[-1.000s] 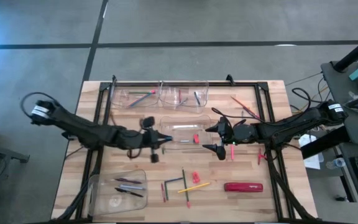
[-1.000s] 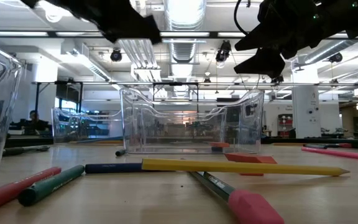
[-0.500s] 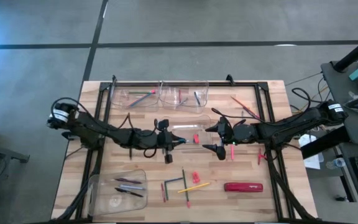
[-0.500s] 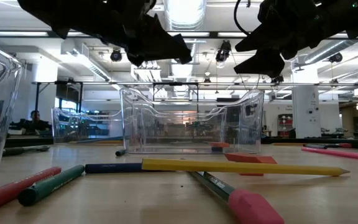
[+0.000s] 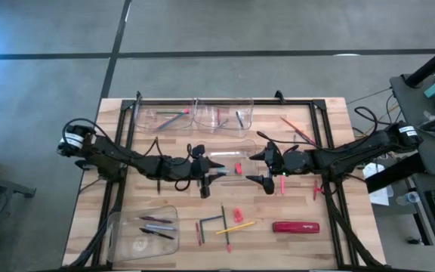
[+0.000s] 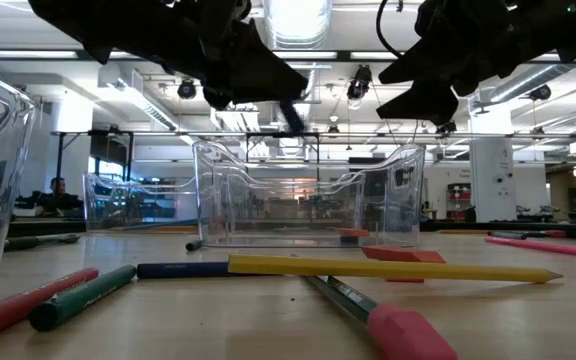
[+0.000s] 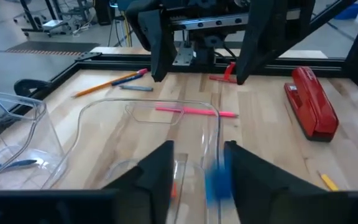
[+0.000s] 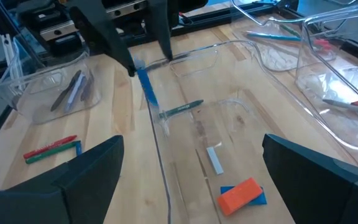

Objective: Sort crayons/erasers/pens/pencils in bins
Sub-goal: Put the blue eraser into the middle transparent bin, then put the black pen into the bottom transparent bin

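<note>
My left gripper hangs open over the left end of the middle clear bin. A blue stick slants down from between its fingers; it shows blurred in the left wrist view and dark in the low view. Inside the bin lie an orange eraser and a green stick. My right gripper waits open above the bin's right end, holding nothing. My left gripper has the blue stick's upper end between its parted fingers, which are wider apart than the stick. Whether a finger touches it I cannot tell. The stick is tilted, its lower end pointing into the bin, clear of the bin's floor.
Two clear bins with sticks stand at the far edge, another with dark sticks at the near left. Loose sticks, a yellow pencil, a red eraser and a red oblong lie near the front.
My left gripper has travelled toward the table's right edge and down, stopping over the middle bin's left end. Its fingers have parted. The blue stick, hidden in the low view before, now slants down below them.
</note>
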